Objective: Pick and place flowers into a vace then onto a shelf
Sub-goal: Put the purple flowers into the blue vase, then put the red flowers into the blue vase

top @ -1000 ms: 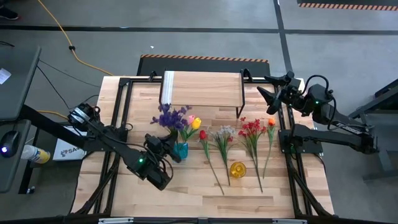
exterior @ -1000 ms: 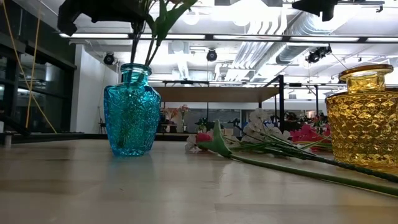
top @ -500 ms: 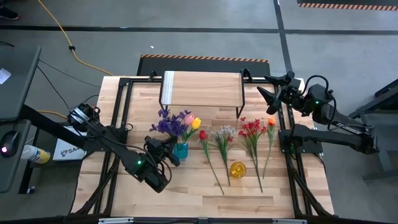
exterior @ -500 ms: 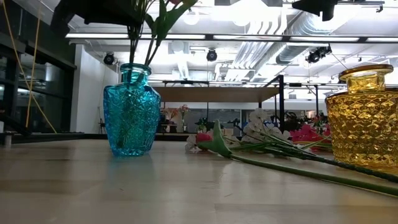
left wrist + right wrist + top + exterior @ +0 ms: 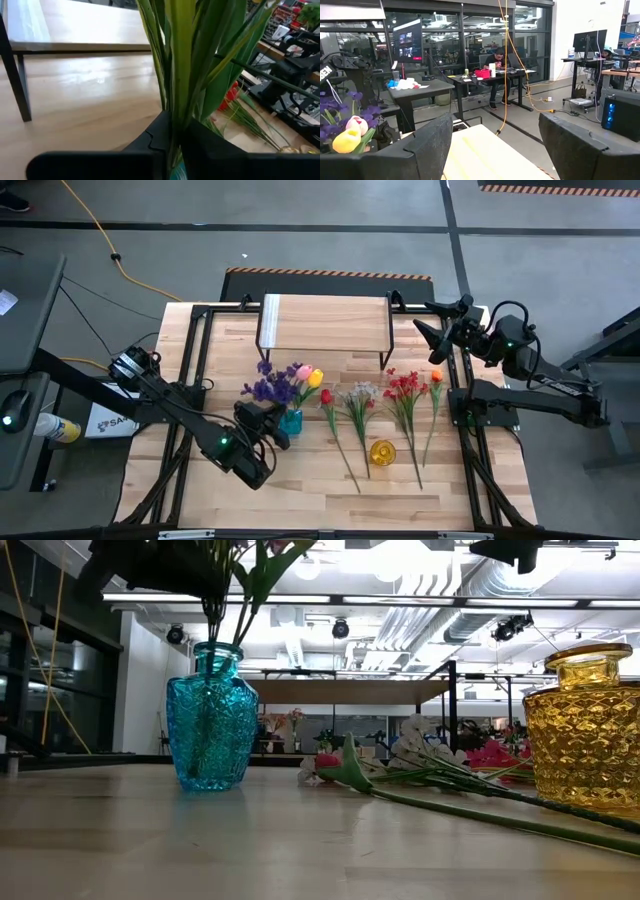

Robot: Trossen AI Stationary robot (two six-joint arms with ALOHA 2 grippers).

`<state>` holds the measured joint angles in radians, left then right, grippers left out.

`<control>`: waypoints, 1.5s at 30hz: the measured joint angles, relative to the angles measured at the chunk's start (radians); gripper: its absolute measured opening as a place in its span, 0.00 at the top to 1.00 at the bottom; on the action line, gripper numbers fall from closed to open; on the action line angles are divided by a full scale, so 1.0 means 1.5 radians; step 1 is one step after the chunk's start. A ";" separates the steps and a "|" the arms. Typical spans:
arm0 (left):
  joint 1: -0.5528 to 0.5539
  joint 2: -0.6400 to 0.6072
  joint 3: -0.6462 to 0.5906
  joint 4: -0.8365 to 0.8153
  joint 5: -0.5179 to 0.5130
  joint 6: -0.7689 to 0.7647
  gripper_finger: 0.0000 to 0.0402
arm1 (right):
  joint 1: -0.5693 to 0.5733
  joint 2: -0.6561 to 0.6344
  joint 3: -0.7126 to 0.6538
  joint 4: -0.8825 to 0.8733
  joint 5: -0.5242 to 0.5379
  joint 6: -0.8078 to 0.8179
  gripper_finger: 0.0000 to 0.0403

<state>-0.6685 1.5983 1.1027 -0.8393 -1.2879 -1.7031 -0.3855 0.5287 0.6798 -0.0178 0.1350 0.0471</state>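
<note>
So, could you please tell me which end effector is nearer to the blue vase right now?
Left. The left end effector is right above the blue vase, closed on the flower stems standing in it. The right end effector waits open beyond the shelf's far right corner.

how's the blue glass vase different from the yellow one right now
The teal-blue faceted glass vase holds flower stems; the amber-yellow faceted glass vase holds none. The left hand is clamped on the stems just above the blue vase; no hand is near the yellow one. From above, the blue vase stands left of the loose flowers, the yellow among their stems. Both stand upright on the wooden table.
</note>
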 joint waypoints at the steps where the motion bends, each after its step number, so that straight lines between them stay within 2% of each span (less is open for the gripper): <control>1: 0.000 0.000 0.000 0.000 0.006 0.000 0.80 | 0.000 0.000 0.000 0.000 0.000 0.000 0.29; 9: 0.000 0.000 0.000 0.000 0.047 -0.001 0.69 | 0.000 0.000 0.000 0.000 -0.001 -0.002 0.29; 18: 0.000 0.000 0.003 -0.001 0.054 0.001 0.48 | 0.000 0.000 0.000 0.000 0.000 -0.002 0.29; 21: -0.007 0.000 0.017 -0.001 0.070 0.034 0.42 | 0.000 0.000 0.000 0.000 0.000 -0.002 0.29; 25: -0.041 0.000 0.050 -0.019 0.091 0.109 0.35 | 0.000 0.000 0.000 0.000 -0.001 -0.002 0.29; 29: -0.089 0.000 0.093 -0.060 0.115 0.120 0.31 | 0.000 0.000 0.000 0.000 -0.015 -0.002 0.29; 37: -0.178 0.000 0.152 -0.077 0.155 0.102 0.28 | 0.000 0.000 0.000 0.000 -0.069 0.000 0.29; 45: -0.239 0.000 0.165 -0.058 0.155 0.025 0.30 | 0.000 0.002 0.000 0.003 -0.238 0.117 0.29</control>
<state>-1.0265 1.5978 1.3502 -0.9264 -1.0554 -1.6663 -0.3852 0.5312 0.6800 -0.0126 -0.2214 0.2226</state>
